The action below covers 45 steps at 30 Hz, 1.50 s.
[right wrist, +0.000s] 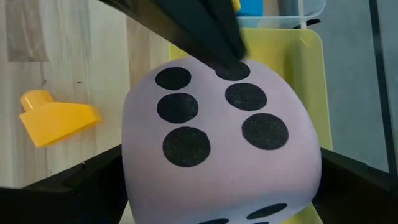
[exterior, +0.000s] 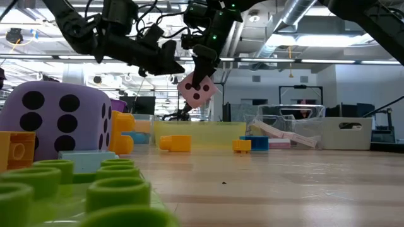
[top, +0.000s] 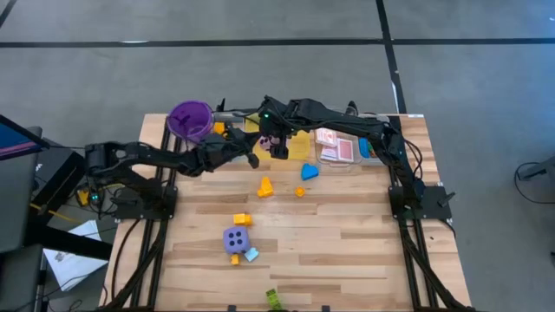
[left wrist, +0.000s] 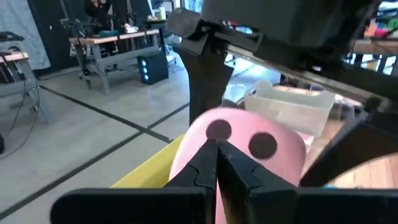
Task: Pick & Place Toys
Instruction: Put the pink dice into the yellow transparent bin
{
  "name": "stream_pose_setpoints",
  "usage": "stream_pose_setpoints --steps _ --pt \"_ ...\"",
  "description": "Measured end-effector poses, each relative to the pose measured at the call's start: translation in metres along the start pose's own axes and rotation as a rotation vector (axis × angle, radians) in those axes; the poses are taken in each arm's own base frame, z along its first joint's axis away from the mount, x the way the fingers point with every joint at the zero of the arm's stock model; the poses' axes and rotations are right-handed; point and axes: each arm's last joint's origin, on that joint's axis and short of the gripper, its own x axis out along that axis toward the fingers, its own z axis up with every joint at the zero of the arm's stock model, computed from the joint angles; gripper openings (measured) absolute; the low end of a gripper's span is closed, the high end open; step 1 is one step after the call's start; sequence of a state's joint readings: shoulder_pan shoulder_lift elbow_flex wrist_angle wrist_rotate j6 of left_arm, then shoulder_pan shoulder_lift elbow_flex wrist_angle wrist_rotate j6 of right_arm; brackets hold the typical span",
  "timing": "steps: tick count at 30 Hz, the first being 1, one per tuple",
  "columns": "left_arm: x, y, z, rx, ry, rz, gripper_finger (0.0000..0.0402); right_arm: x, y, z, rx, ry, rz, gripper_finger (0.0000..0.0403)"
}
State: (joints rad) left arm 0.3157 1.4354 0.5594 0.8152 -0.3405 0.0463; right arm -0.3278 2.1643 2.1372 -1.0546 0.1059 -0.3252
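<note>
From above, the right pincer is covering the pink die only partly, so overhead some of the die is showing. In the right wrist view the die is filling the picture and running off the lower edge, hiding most of the yellow tray behind it. The left pincer is blocking the die's lower face in its own view. Down low, the green block is blurring out at the near edge, cut off at the bottom, and the purple die is getting clipped on the left. The pink cards are too small to read.
</note>
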Motion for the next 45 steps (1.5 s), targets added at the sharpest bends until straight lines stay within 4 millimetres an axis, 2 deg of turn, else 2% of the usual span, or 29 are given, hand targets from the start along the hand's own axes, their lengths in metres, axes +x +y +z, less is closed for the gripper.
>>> stream_pose_setpoints --steps 7,15,21,33,45 --pt "0.008 -0.001 -0.010 -0.001 -0.007 -0.038 0.0000 0.000 0.000 0.000 0.002 -0.004 -0.002 0.0400" --pt "0.020 0.014 -0.032 0.007 0.088 0.009 0.0000 0.000 0.000 0.001 0.004 -0.007 -0.003 0.0400" --pt "0.022 0.022 -0.036 0.001 0.122 0.035 0.0000 0.000 -0.001 0.003 0.006 -0.028 -0.009 0.0400" --pt "0.006 0.016 -0.010 -0.011 0.075 0.004 0.0000 0.001 -0.013 -0.003 0.029 -0.008 -0.017 0.0400" --pt "0.004 0.006 0.000 -0.033 -0.014 -0.146 0.0000 0.001 -0.009 -0.001 0.022 -0.012 -0.014 0.0400"
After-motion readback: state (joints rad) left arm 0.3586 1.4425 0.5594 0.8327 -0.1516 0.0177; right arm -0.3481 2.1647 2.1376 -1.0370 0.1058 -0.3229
